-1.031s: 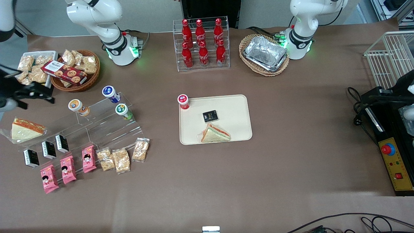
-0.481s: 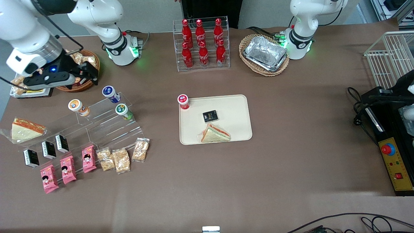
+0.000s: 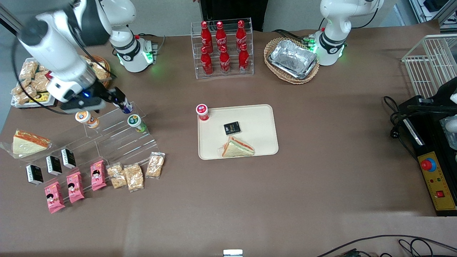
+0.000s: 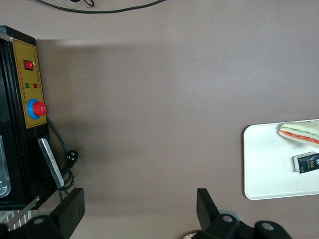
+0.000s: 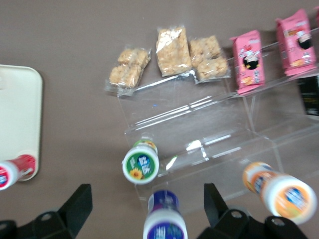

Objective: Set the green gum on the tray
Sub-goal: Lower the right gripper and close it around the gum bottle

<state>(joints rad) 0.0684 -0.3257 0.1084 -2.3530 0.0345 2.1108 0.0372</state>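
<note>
**My claw hangs over the gum rack, green gum not yet taken**

The tray (image 3: 266, 114) lies mid-bench. On it I see a small black packet (image 3: 232, 127) near the middle and a wrapped sandwich (image 3: 237, 147) toward the rim nearest the front camera. A red gum bottle (image 3: 202, 112) stands at the tray's corner, at about 10 o'clock from the black packet, partly on the rim as far as I can tell.

The green gum (image 3: 136, 122) stands upright on a step of the clear acrylic rack (image 3: 117, 141), well apart from the tray, toward my end of the bench. My wrist camera shows its white lid with the green mark (image 5: 141, 162).

My claw (image 3: 119, 100) hangs above the rack with its two fingers (image 5: 75, 206) spread wide and nothing between them. It sits over the blue gum bottle (image 5: 164, 219), which is farther from the front camera than the green gum, at about 11 o'clock from it in the front view. An orange gum bottle (image 3: 86, 118) stands on the same rack, nearer my arm's end of the bench.

Nearer the front camera than the green gum lie crumbly snack bags (image 3: 135, 175), pink snack packs (image 3: 74, 186) and small black cartons (image 3: 53, 165). A second sandwich (image 3: 28, 142) rests toward my end of the bench.
</note>
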